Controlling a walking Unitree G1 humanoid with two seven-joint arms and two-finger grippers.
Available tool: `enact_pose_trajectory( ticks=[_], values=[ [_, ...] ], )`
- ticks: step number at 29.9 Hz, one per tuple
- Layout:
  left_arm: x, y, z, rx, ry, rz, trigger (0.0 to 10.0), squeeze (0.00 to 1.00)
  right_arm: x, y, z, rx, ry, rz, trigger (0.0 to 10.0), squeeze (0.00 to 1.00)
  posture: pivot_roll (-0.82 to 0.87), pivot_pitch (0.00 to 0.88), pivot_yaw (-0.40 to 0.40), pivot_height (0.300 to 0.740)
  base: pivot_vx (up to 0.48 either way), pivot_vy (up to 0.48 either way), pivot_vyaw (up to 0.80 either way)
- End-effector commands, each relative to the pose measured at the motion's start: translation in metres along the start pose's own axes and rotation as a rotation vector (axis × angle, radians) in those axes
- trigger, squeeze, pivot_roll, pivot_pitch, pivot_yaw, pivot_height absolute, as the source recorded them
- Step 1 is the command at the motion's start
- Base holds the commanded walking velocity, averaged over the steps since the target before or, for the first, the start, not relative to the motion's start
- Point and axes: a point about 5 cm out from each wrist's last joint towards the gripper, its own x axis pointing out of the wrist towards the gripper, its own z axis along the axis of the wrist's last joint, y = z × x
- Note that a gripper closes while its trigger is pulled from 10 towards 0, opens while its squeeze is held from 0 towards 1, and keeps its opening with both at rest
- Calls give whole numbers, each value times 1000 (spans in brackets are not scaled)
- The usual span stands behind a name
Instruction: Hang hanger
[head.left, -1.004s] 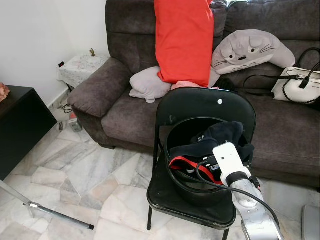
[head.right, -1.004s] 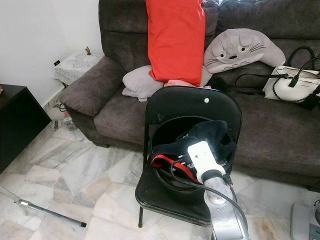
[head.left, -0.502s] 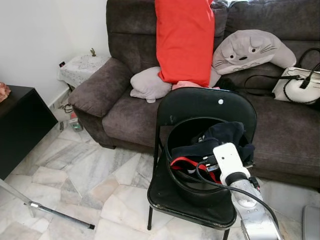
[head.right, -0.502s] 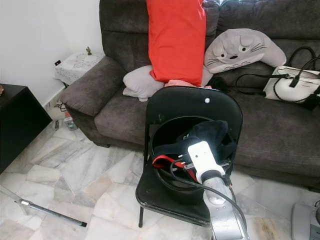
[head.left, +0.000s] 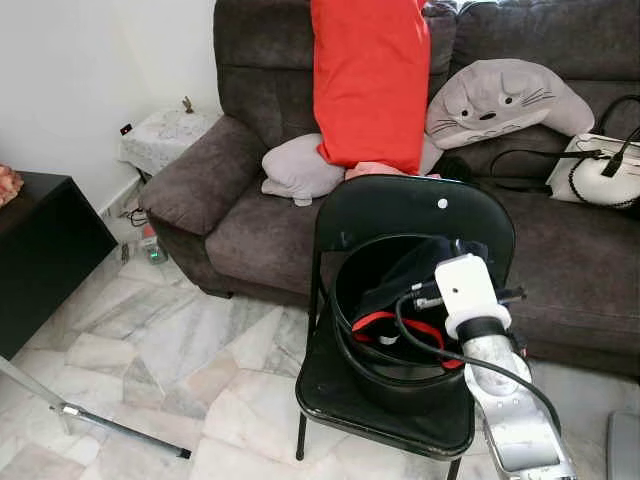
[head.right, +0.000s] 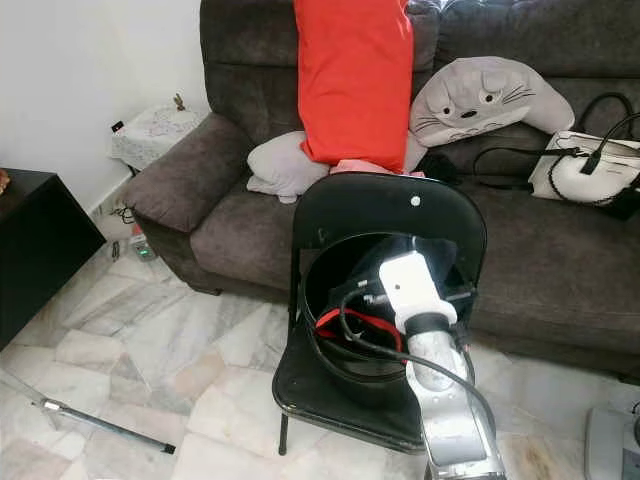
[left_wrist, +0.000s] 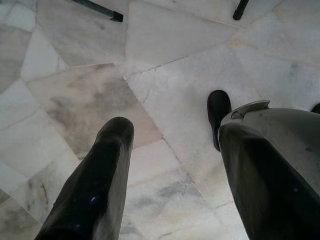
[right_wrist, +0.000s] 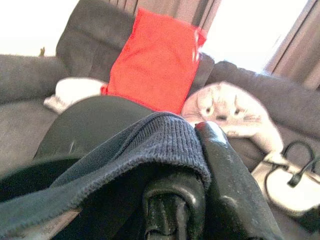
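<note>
Your right gripper (right_wrist: 200, 165) is clamped on the dark garment (right_wrist: 130, 150) over the bucket (head.left: 390, 380). Left gripper (left_wrist: 170, 165) hangs wide. Hanging is not yet done.

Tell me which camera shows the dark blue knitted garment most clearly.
The right wrist view: the dark blue knitted garment drapes over the right gripper close up. The eye views show it small, rising from the black bucket behind the wrist.
</note>
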Motion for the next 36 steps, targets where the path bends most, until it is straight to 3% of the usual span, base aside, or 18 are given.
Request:
enact_pose_trajectory(
  ticks=[1,8,18,26,30,36],
  values=[
    [-3,9,-9,9,41,17,10000,0,2,-4,14,13,-73,-35,0,0,-54,78,136,740,0,0,0],
    [-4,9,-11,6,47,19,10000,0,8,-18,19,51,-86,-120,0,0,-55,74,136,740,0,0,0],
    [-4,8,-13,3,51,21,10000,0,23,-43,30,222,-83,-234,0,0,-59,70,138,740,0,0,0],
    [-5,10,-16,2,56,24,10000,0,16,-27,18,242,-10,-171,0,0,-56,73,139,740,0,0,0],
    [-5,11,-16,1,58,24,10000,0,10,-13,1,206,107,-104,0,0,-61,75,138,740,0,0,0],
    [-4,10,-13,3,54,24,10000,0,5,-6,-12,264,189,-109,0,0,-57,77,137,740,0,0,0]
  ],
)
